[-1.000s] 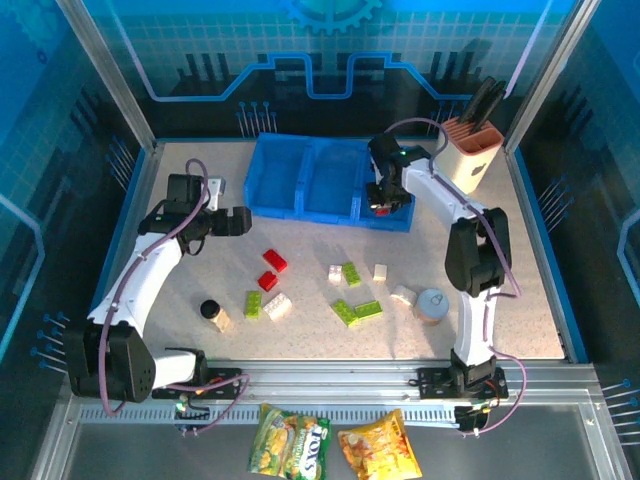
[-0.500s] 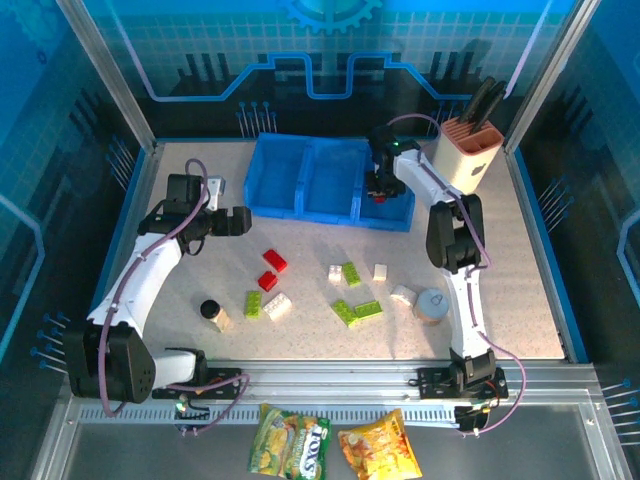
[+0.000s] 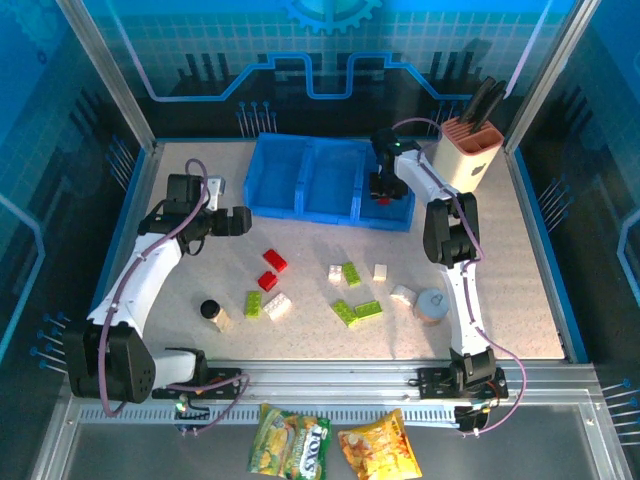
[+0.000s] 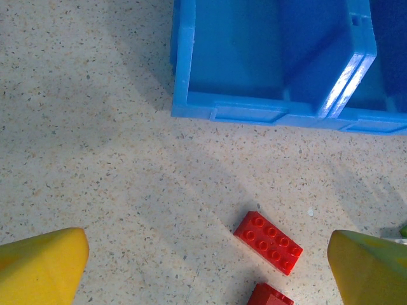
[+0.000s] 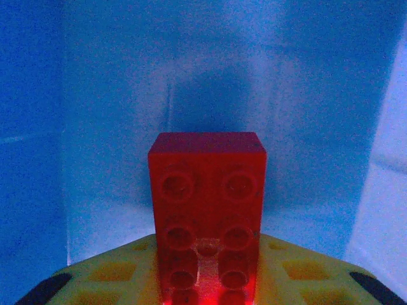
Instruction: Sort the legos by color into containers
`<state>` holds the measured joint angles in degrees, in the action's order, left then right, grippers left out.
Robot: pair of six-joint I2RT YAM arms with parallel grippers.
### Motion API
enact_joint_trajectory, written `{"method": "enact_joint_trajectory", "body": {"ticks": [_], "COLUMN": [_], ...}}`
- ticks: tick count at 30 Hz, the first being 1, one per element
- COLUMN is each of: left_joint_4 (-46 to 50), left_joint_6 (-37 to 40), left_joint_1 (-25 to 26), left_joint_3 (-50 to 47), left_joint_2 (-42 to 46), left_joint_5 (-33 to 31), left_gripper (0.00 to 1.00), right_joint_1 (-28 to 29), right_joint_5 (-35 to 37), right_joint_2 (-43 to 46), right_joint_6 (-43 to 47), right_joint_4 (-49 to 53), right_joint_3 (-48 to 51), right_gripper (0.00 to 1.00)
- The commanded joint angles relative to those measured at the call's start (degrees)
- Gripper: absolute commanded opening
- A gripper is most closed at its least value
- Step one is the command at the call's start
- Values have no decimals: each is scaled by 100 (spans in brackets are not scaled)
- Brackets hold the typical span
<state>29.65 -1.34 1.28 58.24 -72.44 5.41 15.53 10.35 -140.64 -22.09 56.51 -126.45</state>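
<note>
Currently the right gripper [image 3: 381,190] hangs low inside the right compartment [image 3: 400,217] of the blue tray [image 3: 300,212] with a red brick [image 5: 206,190] between its fingers, likely for a short drop, clamp state unclear, while the left gripper [image 3: 237,221] waits wide open near the tray's left end, facing loose red bricks [image 4: 268,243].

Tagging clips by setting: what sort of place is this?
Likely a robot lab test cell: left arm and right arm bolted to a speckled table, metal frame posts, blue printed panels around.
</note>
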Motion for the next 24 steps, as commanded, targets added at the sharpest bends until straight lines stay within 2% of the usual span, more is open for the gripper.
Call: {"method": "enact_joint_trajectory", "body": {"ticks": [1,7,17,24], "left_joint_4": [-41,-42,-65,76], "left_joint_6": [44,47,-74,-136], "left_joint_1": [-51,-51,-49,-32], "left_joint_3": [-67,-58,-59,32], "left_joint_2": [108,117,92,-24], "left_joint_5": [86,75,-36,76], "left_gripper": [98,98,97,95], "right_joint_1": [-50,-49,43,201], "right_joint_5": [70,108,185,82], "right_joint_2": [10,88,512,1192], "right_joint_6": [-21,31,154,205], "right_joint_4": [206,384,663,740], "right_joint_3": [-225,-465,-539,-16], "right_gripper": [38,44,44,43]}}
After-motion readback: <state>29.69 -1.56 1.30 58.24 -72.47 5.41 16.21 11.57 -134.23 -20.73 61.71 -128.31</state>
